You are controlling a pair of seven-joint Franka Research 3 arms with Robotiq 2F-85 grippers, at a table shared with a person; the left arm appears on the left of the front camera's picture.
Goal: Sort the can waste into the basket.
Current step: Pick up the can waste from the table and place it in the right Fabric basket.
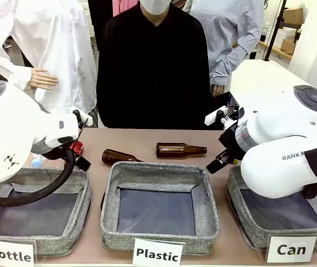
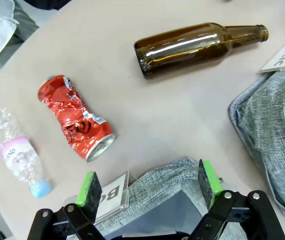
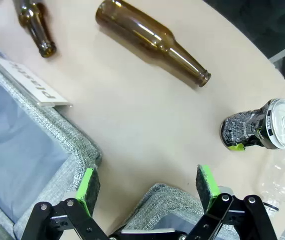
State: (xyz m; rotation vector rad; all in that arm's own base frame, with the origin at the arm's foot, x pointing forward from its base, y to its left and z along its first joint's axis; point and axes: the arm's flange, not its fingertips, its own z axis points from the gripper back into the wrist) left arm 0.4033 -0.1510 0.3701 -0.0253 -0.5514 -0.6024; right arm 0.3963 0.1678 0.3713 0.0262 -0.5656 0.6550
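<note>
The left wrist view shows the crushed red can (image 2: 76, 118) lying on the desk (image 2: 182, 115) between a clear plastic bottle (image 2: 17, 152) and a brown bottle (image 2: 200, 46), touching neither. In the front view the left arm hides all but a red sliver of it. The right wrist view shows the black can (image 3: 255, 131) standing upright on the desk, outside the basket (image 1: 242, 222); from the front the right arm blocks it. The left hand (image 2: 150, 182) and right hand (image 3: 147, 184) both have their fingers spread apart, holding nothing. A second clear bottle (image 3: 277, 187) is cut off at the frame edge.
</note>
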